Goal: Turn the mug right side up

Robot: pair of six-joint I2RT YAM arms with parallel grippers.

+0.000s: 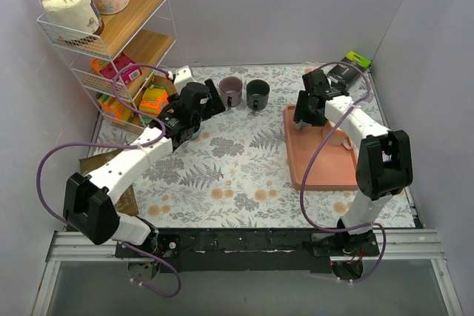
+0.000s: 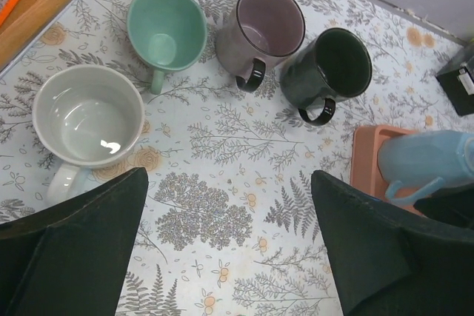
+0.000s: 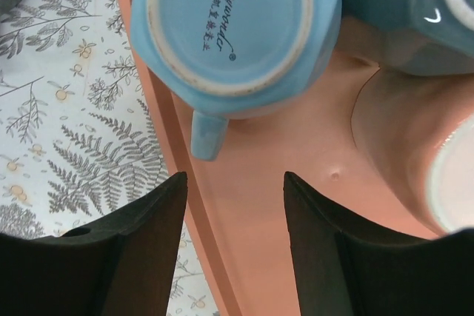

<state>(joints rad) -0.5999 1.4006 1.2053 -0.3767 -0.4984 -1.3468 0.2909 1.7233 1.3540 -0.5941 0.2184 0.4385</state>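
A light blue mug [image 3: 233, 24] stands upside down on the pink tray [image 3: 296, 212], its base with printed lettering facing up and its handle pointing toward my right gripper [image 3: 235, 183]. That gripper is open and empty, hovering over the tray just short of the handle. In the top view the right gripper [image 1: 307, 111] sits over the tray's far left corner and hides the mug. My left gripper [image 2: 228, 190] is open and empty above the patterned tablecloth, and it shows in the top view [image 1: 201, 103] too.
A second blue mug [image 3: 404, 12] and a pale mug [image 3: 453, 183] share the tray. Upright white [image 2: 87, 120], teal [image 2: 167, 27], purple [image 2: 270, 24] and dark green [image 2: 333, 68] mugs stand on the cloth. A wire shelf [image 1: 111, 42] stands at the far left.
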